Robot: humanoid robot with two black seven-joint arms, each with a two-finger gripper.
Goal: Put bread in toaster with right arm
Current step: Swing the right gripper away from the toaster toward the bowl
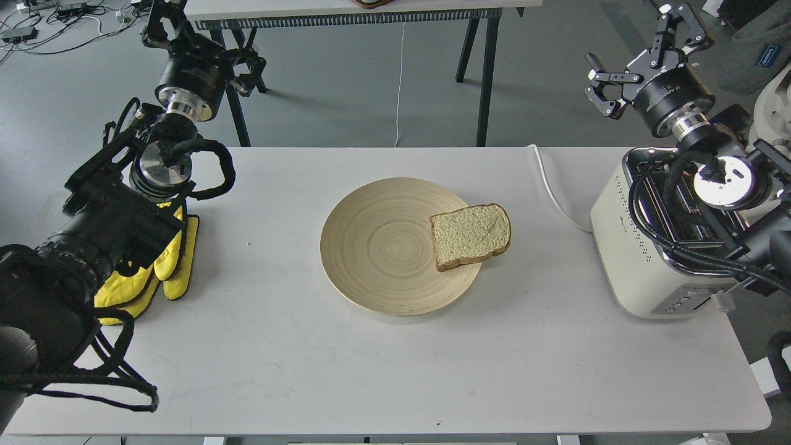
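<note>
Bread (471,236): on wooden plate's (377,259) right rim, frame centre.
Right tool (636,43): upper right, fingers spread, empty.
Left tool (162,25): upper left, opening unclear.

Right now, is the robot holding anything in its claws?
No. The right gripper is open and empty; the left gripper holds nothing visible. The bread lies on the plate.
</note>
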